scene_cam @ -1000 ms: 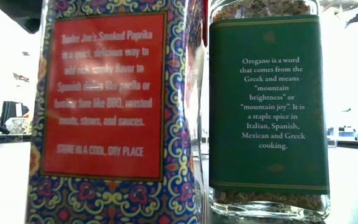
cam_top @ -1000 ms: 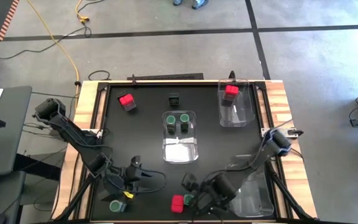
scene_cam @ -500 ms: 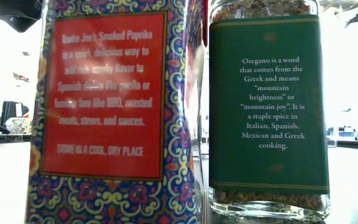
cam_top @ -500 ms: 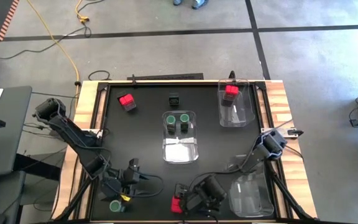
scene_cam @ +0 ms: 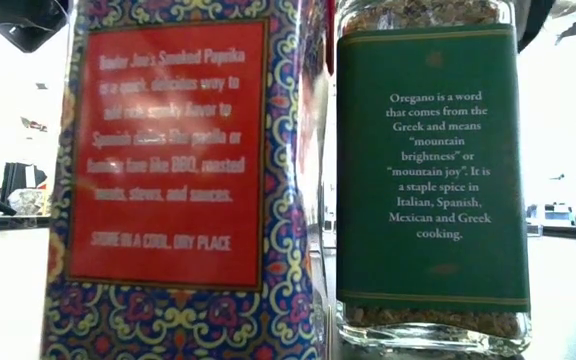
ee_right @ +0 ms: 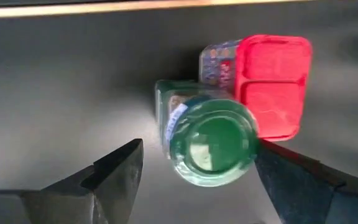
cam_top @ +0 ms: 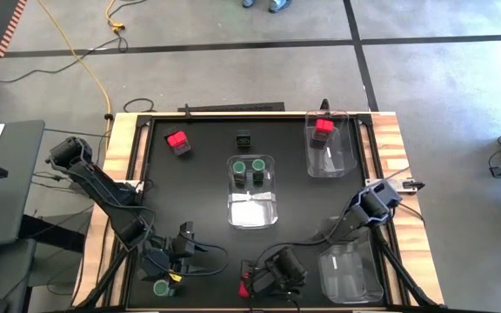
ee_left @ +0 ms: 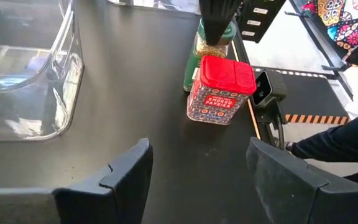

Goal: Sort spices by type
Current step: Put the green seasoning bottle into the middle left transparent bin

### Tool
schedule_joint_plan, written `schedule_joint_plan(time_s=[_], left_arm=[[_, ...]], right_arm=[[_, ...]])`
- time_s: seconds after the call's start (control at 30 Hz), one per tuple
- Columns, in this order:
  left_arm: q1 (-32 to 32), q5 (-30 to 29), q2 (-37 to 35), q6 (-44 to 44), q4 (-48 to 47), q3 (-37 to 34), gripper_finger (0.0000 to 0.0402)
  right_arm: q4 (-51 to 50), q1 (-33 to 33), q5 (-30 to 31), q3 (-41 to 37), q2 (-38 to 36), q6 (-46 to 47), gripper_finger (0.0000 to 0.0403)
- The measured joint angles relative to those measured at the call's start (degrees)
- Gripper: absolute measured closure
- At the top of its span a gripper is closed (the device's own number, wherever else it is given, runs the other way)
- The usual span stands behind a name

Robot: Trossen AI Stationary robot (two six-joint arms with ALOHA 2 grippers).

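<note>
A red-lidded paprika tin [ee_left: 221, 90] and a green-lidded oregano jar [ee_right: 213, 146] stand side by side at the table's near edge, close in front of the low camera [scene_cam: 428, 170]. My right gripper [ee_right: 197, 149] points down over the jar, open. Its fingers stand on either side of the lid without touching it. My left gripper [ee_left: 199, 149] hovers open to the left of the pair [cam_top: 190, 246], with nothing between its fingers. Another green-topped jar [cam_top: 161, 287] stands near the left arm. A red box [cam_top: 177, 141] and a dark jar [cam_top: 243, 137] stand at the far side.
A clear bin [cam_top: 252, 209] at the middle holds two green-topped jars. A bin [cam_top: 342, 161] at the far right holds a red box. Another clear bin [cam_top: 355, 278] sits at the near right. A person's dark sleeve [ee_left: 347, 140] shows beyond the table's edge.
My right gripper has moved toward the table's left edge along the near side and come down, rolling its wrist. It now stands over the green-lidded jar beside the red tin. Neither container has moved.
</note>
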Motion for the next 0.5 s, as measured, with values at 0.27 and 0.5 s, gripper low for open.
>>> schedule_joint_plan(time_s=[0.27,0.5], left_arm=[[0.0,0.0,0.0,-0.42,-0.16,0.0,0.0152],[-0.24,0.0,0.0,-0.63,-0.15,0.0,0.0152]], right_arm=[[-0.09,-0.11,-1.06,0.02,1.32,0.02,0.0096],[0.04,-0.1,-2.87,0.1,2.86,4.99,0.0138]])
